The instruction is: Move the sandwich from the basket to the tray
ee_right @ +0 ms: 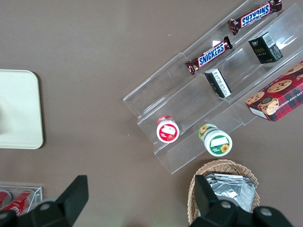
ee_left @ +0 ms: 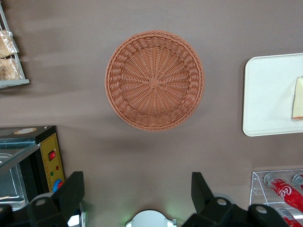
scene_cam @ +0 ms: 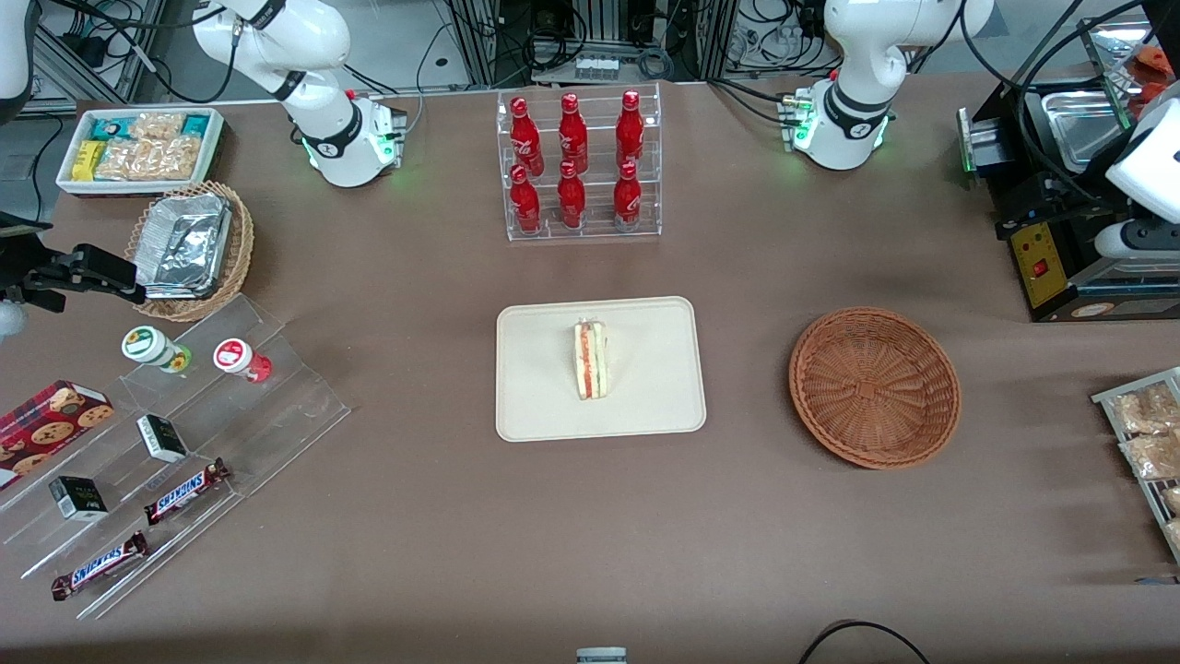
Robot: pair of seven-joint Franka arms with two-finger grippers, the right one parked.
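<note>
The sandwich, a white wedge with orange and green layers, stands on its edge in the middle of the cream tray. The round reddish-brown basket sits beside the tray toward the working arm's end, with nothing in it. My gripper hangs open high over bare table, farther from the front camera than the basket and apart from it, with nothing between its fingers. The left wrist view shows the whole basket, one end of the tray and a sliver of the sandwich.
An acrylic rack of red bottles stands farther from the front camera than the tray. A black machine and a rack of snack packets sit at the working arm's end. A foil-filled wicker basket and acrylic steps lie toward the parked arm's end.
</note>
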